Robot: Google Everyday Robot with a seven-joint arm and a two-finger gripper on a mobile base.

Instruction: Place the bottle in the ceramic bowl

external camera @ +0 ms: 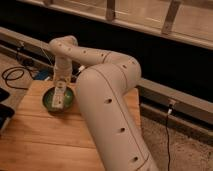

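Note:
The green ceramic bowl (50, 101) sits on the far left part of the wooden table (45, 142). The white bottle (58, 98) lies in the bowl, its long axis running from the far rim towards the near one. My gripper (61, 82) hangs from the white arm directly over the far end of the bottle, well above the bowl's far rim. Whether it touches the bottle does not show. The big white arm (112, 110) fills the middle of the view and hides the table's right part.
Black cables (12, 75) lie coiled on the floor left of the table. A dark object (4, 114) sits at the left edge. A cord (167, 130) hangs from a wall plug at the right. A dark wall with a rail runs behind the table.

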